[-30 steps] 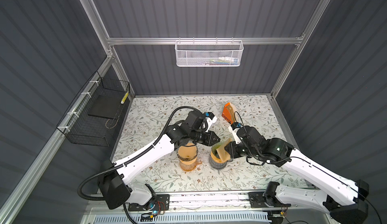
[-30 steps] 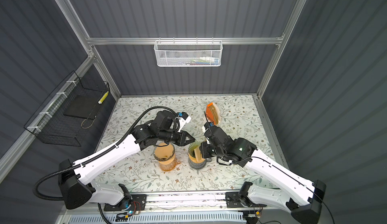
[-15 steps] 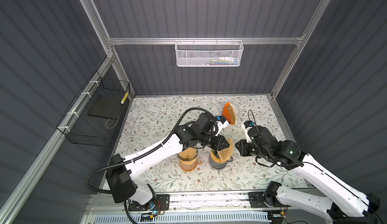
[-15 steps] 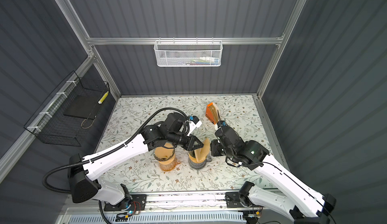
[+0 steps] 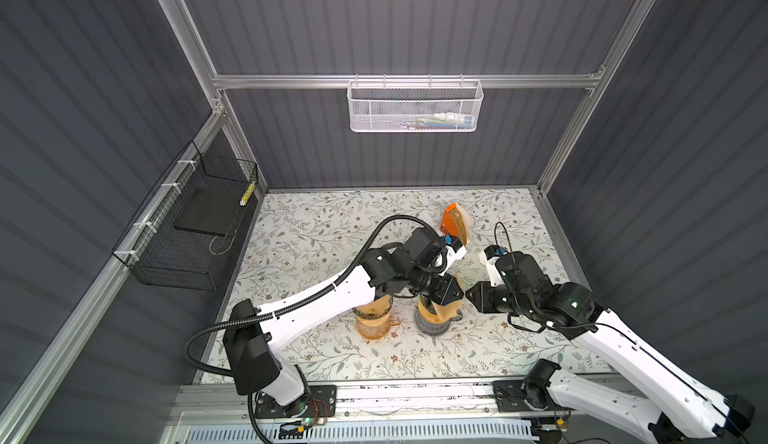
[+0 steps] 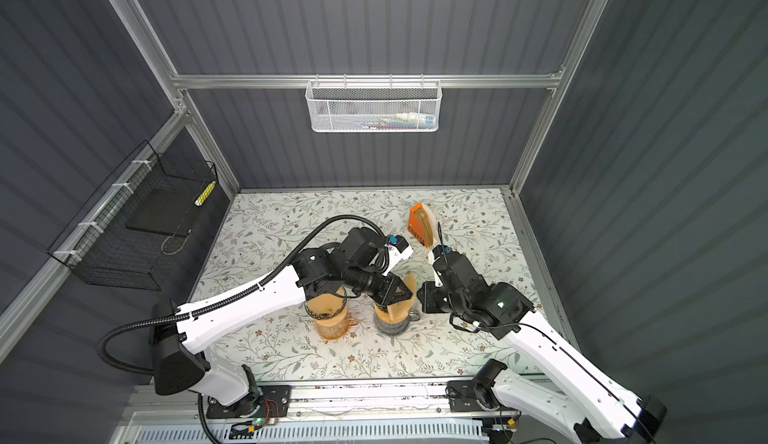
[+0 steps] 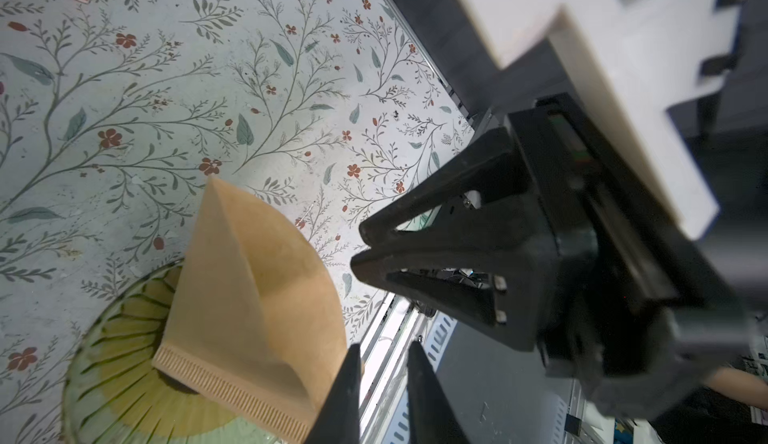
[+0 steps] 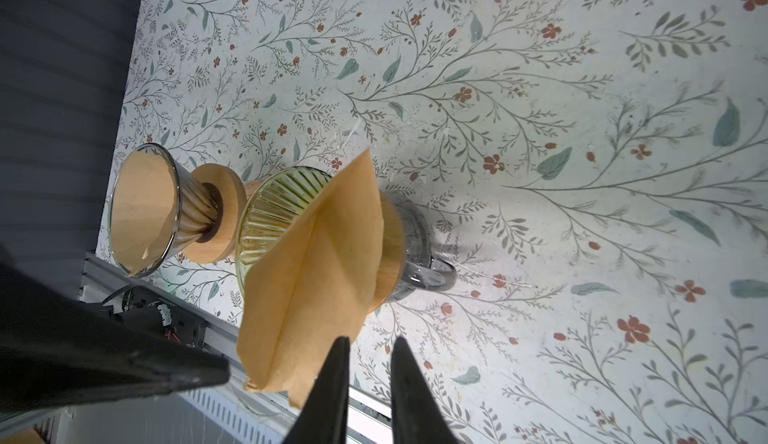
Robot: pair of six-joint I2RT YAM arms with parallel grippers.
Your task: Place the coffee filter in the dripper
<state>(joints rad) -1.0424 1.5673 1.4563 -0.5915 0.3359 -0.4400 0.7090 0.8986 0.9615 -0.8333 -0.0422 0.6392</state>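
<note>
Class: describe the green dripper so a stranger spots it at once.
Near the front of the floral table two drippers stand side by side. The green dripper is the right-hand one: ribbed glass with a brown filter sticking out, while its clear neighbour has its filter seated.

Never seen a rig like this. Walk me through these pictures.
Two robot arms, the left arm and the right arm, are mounted on a rail at the front of a flowery table. Both top views look down on the whole booth. Each wrist view comes from a camera on one arm, looking along its pincers: the left gripper and the right gripper.

On the table stand a green dripper with a brown paper filter resting partly in it and sticking out over the rim, a second dripper holding a second filter, and an orange box. A white basket and a black basket hang on the walls.

Both grippers are slightly open and hold nothing.
</note>
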